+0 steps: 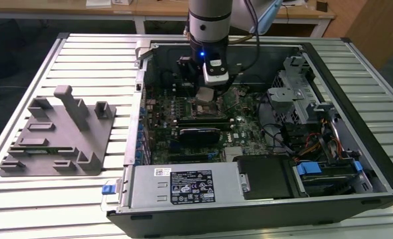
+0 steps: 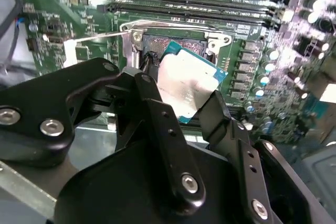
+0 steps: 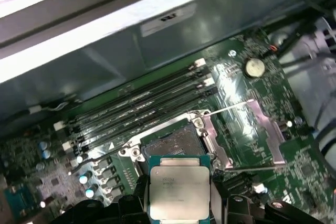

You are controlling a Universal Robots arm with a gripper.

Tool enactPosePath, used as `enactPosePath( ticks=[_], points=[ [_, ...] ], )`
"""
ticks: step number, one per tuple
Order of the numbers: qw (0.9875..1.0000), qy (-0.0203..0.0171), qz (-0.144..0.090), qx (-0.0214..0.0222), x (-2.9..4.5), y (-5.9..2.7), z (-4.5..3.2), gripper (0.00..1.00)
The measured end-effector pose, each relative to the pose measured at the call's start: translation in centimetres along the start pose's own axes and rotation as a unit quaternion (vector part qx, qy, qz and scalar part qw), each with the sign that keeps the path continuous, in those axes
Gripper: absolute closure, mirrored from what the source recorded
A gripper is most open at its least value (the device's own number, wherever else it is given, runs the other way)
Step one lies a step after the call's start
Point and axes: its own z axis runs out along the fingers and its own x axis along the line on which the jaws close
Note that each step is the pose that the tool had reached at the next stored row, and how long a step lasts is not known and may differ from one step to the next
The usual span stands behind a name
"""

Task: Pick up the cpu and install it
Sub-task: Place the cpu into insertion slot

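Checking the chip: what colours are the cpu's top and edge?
The cpu: silver top, teal-green edge, clearest in the first wrist view.

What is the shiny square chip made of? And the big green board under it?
The cpu has a pale, silvery metal-looking top that catches light; its thin rim looks like green circuit board. The motherboard looks like glossy green laminate, likely fibreglass, judging by colour and sheen.

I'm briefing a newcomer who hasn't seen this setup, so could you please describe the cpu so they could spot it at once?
Start at the open computer case on the slatted table, then find the open socket on the motherboard. The cpu is gripped in the gripper's jaws near it: a flat square with a pale silver top and thin green edge, unlike the dark socket.
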Motion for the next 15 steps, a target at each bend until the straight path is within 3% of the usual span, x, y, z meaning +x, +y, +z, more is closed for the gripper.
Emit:
enactPosePath(
  ticks=[4, 8, 11, 15],
  points=[
    [0.9994, -0.0016, 0.036, 0.0014, 0.0, 0.0, 0.01, 0.46],
    [0.9974, -0.0031, 0.072, 0.0028, 0.0, 0.0, 0.01, 0.46],
    [0.995, -0.0044, 0.1, 0.0039, 0.0, 0.0, 0.02, 0.46],
    [0.9907, -0.0059, 0.136, 0.0053, 0.0, 0.0, 0.02, 0.46]
  ],
)
